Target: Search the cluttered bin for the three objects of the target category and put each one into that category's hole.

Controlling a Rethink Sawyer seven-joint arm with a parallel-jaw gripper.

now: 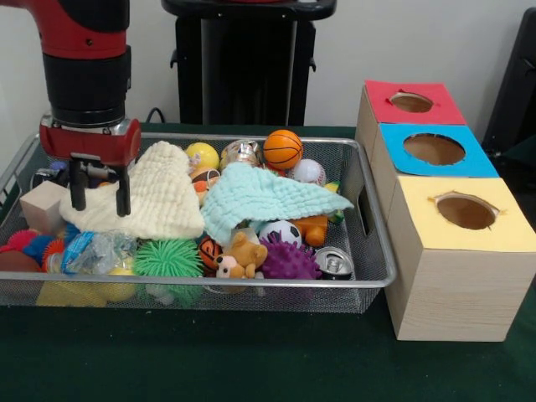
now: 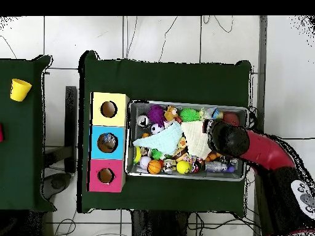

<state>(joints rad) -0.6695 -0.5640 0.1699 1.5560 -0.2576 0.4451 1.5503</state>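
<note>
**Silver mesh bin packed with toys, gripper hanging open at its end**

Silver wire mesh forms the wide shallow bin [image 1: 368, 251], which sits on the dark green table cloth [image 1: 251, 360]. Just beside it stand three light wooden boxes, their round holes framed in red [image 1: 411, 102], blue [image 1: 434, 149] and yellow [image 1: 466, 211]; the blue-framed hole is the middle one. A pale yellow waffle cloth [image 1: 163, 197] and a mint green cloth [image 1: 264, 197] lie spread over the middle of the heap, covering whatever is beneath them. Around them show an orange basketball [image 1: 283, 148], a green spiky ball [image 1: 167, 258], a purple spiky ball [image 1: 289, 261], a small brown teddy bear [image 1: 243, 254], a shiny metal can [image 1: 335, 263] and a plain wooden block [image 1: 43, 205].

One crushed clear plastic bottle with a blue label [image 1: 96, 249] lies against the front mesh wall, near the block. Other bottles cannot be made out.

The red and black arm comes down upright over that end of the bin. Its gripper [image 1: 100, 201] hangs with both black fingers [image 1: 78, 188] spread apart, empty, over the edge of the yellow cloth.
</note>
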